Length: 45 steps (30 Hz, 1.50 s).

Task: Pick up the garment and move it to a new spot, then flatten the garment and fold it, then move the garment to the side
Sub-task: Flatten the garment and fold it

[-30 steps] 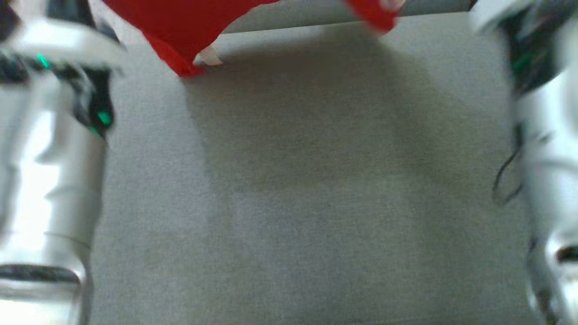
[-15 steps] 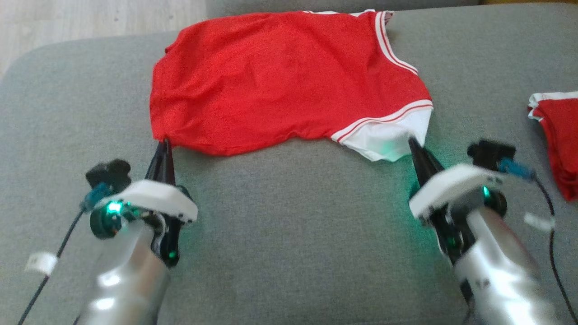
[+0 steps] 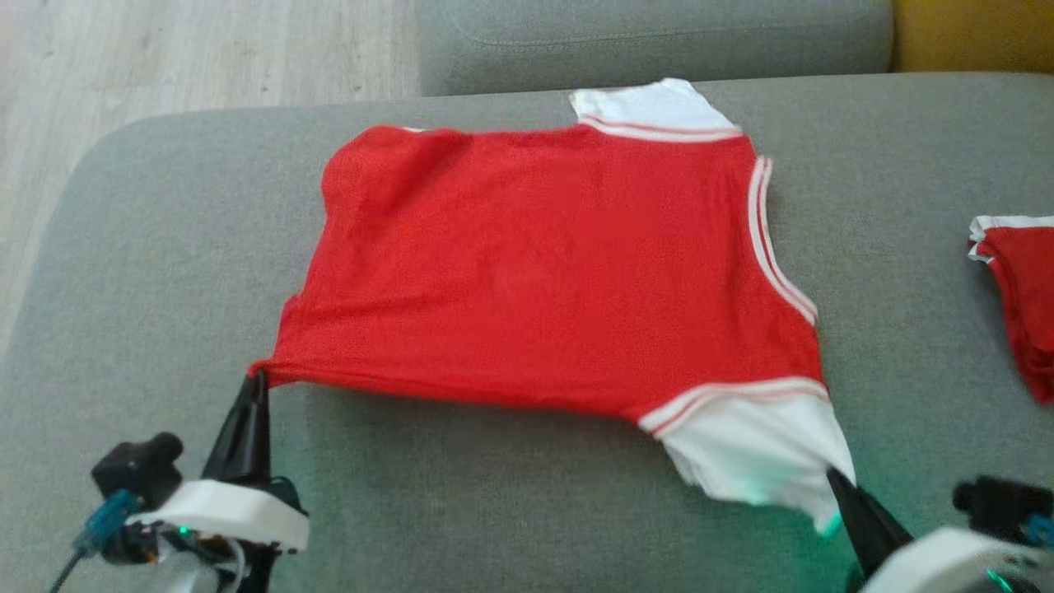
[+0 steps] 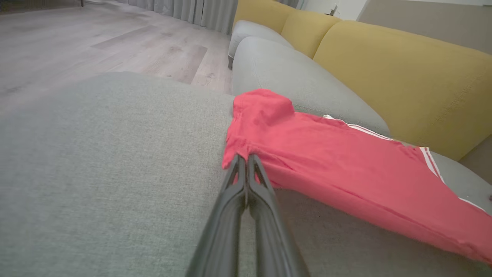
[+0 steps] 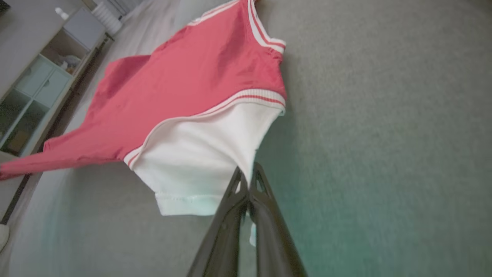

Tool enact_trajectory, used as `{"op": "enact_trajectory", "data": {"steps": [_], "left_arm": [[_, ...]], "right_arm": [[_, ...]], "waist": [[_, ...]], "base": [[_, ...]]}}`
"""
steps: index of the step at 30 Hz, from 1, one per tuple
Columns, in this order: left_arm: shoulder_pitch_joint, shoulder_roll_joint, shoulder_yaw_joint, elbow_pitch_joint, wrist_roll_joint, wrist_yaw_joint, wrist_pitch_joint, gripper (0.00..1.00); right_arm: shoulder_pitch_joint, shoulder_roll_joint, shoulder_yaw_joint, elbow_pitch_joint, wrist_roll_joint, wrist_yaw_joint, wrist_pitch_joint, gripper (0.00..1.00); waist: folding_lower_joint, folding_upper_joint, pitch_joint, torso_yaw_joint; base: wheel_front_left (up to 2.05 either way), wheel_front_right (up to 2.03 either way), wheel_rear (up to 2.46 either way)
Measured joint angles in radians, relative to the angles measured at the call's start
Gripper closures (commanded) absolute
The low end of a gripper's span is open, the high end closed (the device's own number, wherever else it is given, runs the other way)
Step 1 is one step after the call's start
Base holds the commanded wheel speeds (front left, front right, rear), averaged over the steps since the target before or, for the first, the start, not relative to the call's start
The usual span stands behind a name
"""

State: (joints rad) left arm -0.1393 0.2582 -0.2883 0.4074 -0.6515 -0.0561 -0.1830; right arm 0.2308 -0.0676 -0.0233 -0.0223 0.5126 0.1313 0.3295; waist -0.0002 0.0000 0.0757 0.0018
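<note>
Red shirt (image 3: 543,263) spreading wider than moment ago on sofa seat (image 3: 510,494), near edge pulling taut. Closed left hand (image 3: 257,380) pinching red hem corner, right hand (image 3: 833,479) pinching white sleeve. Flattening progressing; folding pending.

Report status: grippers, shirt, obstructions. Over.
Left gripper shut on red shirt corner. Right gripper shut on white sleeve. Second red garment apart at right.

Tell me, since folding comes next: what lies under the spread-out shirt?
Grey cushion shows all round the shirt and beneath its lifted near edge. Anything under the middle is covered.
</note>
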Motion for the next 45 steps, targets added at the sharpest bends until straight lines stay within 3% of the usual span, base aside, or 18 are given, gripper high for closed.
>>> {"op": "enact_trajectory", "data": {"steps": [4, 8, 11, 14, 22, 30, 34, 38, 39, 40, 41, 45], "left_arm": [[0.111, 0.055, 0.012, -0.265, 0.002, 0.094, 0.109, 1.0], [0.248, 0.081, 0.023, -0.496, -0.001, 0.185, 0.214, 1.0], [0.311, 0.095, 0.024, -0.603, -0.01, 0.223, 0.269, 1.0], [0.314, 0.11, 0.024, -0.642, -0.022, 0.232, 0.308, 1.0], [0.22, 0.113, 0.003, -0.567, -0.102, 0.188, 0.408, 1.0], [0.04, 0.106, -0.012, -0.402, -0.159, 0.106, 0.457, 1.0], [-0.037, 0.094, -0.034, -0.312, -0.165, 0.063, 0.463, 1.0], [-0.102, 0.067, -0.042, -0.227, -0.169, 0.02, 0.445, 1.0], [-0.114, 0.062, -0.043, -0.21, -0.169, 0.014, 0.435, 0.77], [-0.126, 0.056, -0.045, -0.192, -0.169, 0.01, 0.431, 0.28], [-0.133, 0.051, -0.045, -0.177, -0.169, 0.002, 0.414, 0.0], [-0.144, 0.034, -0.048, -0.126, -0.169, -0.006, 0.381, 0.0]], "right_arm": [[0.15, 0.03, -0.063, -0.233, -0.028, 0.0, 0.185, 1.0], [0.217, 0.03, -0.102, -0.341, 0.018, 0.0, 0.277, 1.0], [0.233, 0.03, -0.119, -0.366, 0.024, 0.0, 0.32, 1.0], [0.223, 0.03, -0.121, -0.369, 0.024, 0.0, 0.354, 1.0], [-0.023, 0.03, -0.145, -0.3, -0.019, 0.0, 0.42, 1.0], [-0.346, 0.028, -0.155, -0.087, -0.036, 0.0, 0.481, 1.0], [-0.46, 0.026, -0.18, 0.025, -0.018, 0.0, 0.475, 1.0], [-0.543, 0.026, -0.181, 0.113, -0.022, 0.0, 0.402, 1.0], [-0.556, 0.026, -0.177, 0.128, -0.02, 0.0, 0.379, 0.55], [-0.565, 0.025, -0.171, 0.137, -0.02, 0.0, 0.35, 0.0], [-0.571, 0.025, -0.162, 0.146, -0.02, 0.0, 0.322, 0.0], [-0.569, 0.023, -0.123, 0.167, -0.027, 0.0, 0.202, 0.0]], "waist": [[0.0, 0.0, -0.003, 0.0], [0.0001, 0.0, -0.002, -0.009], [0.0001, 0.0, 0.005, -0.009], [0.0002, 0.0, 0.014, -0.006], [0.0004, 0.0, 0.072, 0.007], [0.0005, 0.0, 0.148, 0.035], [0.0005, 0.0, 0.174, 0.055], [0.0005, 0.0, 0.193, 0.064], [0.0004, 0.0, 0.196, 0.065], [0.0003, 0.0, 0.198, 0.066], [0.0004, 0.0, 0.2, 0.065], [0.0004, 0.0, 0.202, 0.06]], "base": [[0.0, 0.0, 0.0], [0.0, 0.0, 0.0], [0.0, 0.0, 0.0], [0.0, 0.0, 0.0], [0.0, 0.0, 0.0], [0.0, 0.0, 0.0], [0.0, 0.0, 0.0], [0.0, 0.0, 0.0], [0.0, 0.0, 0.0], [0.0, 0.0, 0.0], [0.0, 0.0, 0.0], [0.0, 0.0, 0.0]]}}
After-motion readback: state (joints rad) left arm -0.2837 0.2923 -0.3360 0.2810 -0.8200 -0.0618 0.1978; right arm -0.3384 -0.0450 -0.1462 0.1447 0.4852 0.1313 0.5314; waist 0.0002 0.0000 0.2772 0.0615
